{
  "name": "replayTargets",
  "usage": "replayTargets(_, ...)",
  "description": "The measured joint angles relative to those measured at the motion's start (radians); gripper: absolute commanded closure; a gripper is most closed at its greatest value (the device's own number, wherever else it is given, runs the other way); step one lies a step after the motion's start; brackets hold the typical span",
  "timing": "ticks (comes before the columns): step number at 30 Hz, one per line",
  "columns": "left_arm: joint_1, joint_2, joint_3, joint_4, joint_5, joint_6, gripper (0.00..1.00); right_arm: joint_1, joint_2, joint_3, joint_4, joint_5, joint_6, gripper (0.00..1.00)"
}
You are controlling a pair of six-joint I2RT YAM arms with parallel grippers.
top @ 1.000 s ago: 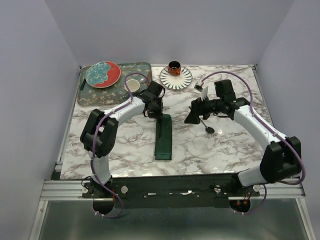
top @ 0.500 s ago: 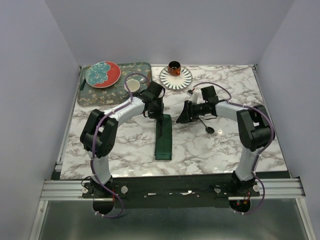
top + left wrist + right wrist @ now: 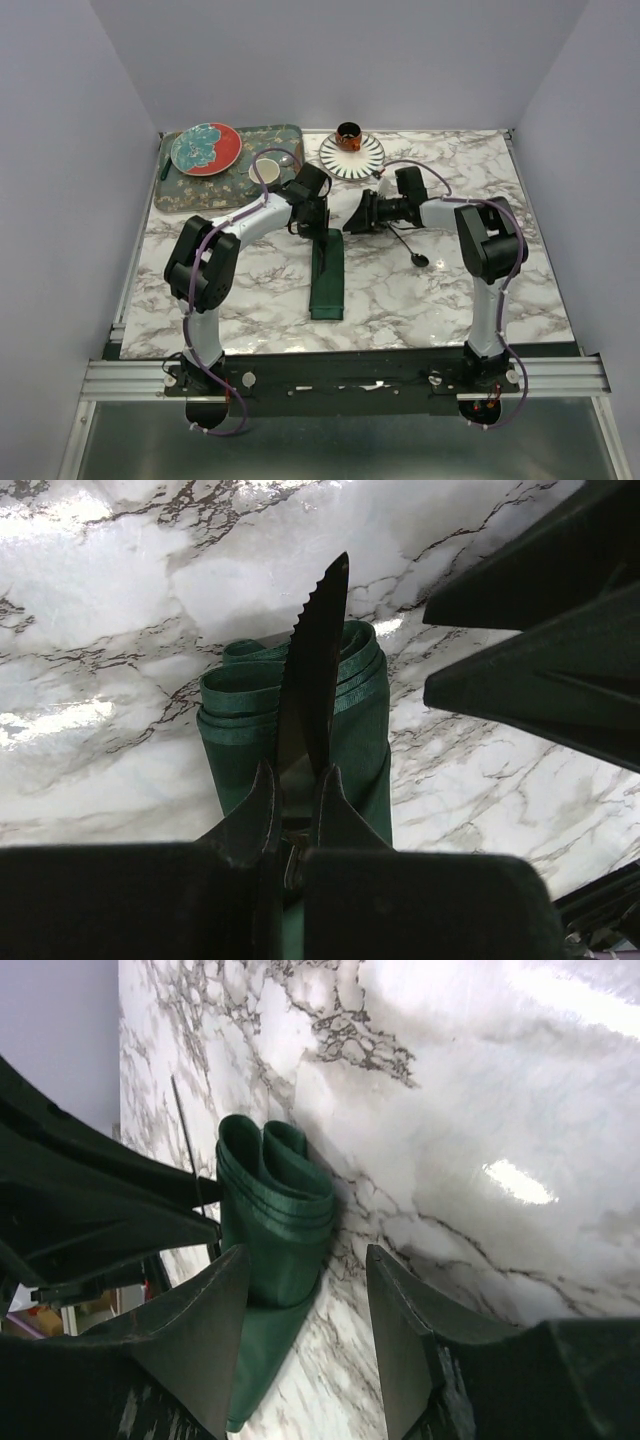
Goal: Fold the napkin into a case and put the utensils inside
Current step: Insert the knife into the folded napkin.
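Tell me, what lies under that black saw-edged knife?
The folded dark green cloth case, its layered open end showing, on the white marble table. The left gripper, shut on the black knife, hides the handle and the cloth beneath.

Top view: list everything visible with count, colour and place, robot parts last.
folded cloth case: one, dark green, table centre.
serrated knife: one, matte black, in left gripper over the case's end.
slim utensil: one, black, on marble table right of case.
floral tray: one, dark green, far left.
round plate: one, red and teal, on tray.
small cup: one, white, on tray.
striped plate: one, white and dark, far centre.
patterned cup: one, orange and black, on striped plate.
left gripper: one, black, shut on knife.
right gripper: one, black, open beside case's end.
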Motion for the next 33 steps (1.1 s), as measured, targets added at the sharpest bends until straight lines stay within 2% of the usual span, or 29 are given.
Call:
replayTargets(12,0.000,0.009,0.011,-0.001,0.007,0.002,1.00,0.015,0.096,0.061,0.085,-0.035,0.062,0.44)
replayTargets(15,0.000,0.016,0.013,-0.001,0.011,0.003,1.00,0.018,0.117,0.066,0.127,-0.055,0.097,0.49)
replayTargets(20,0.002,0.018,0.013,-0.001,0.019,0.005,1.00,0.021,0.145,0.066,0.189,-0.066,0.159,0.64)
replayTargets(22,0.003,0.018,0.013,-0.004,0.020,0.006,1.00,0.023,0.151,0.066,0.204,-0.067,0.176,0.77)
replayTargets(24,0.004,0.018,0.014,-0.009,0.021,0.007,1.00,0.026,0.154,0.066,0.221,-0.068,0.193,0.86)
replayTargets(25,0.004,0.018,0.014,-0.011,0.021,0.008,1.00,0.027,0.154,0.064,0.231,-0.068,0.201,0.97)
replayTargets(33,0.010,0.018,0.014,-0.028,0.027,0.013,1.00,0.028,0.154,0.054,0.301,-0.079,0.249,0.99)
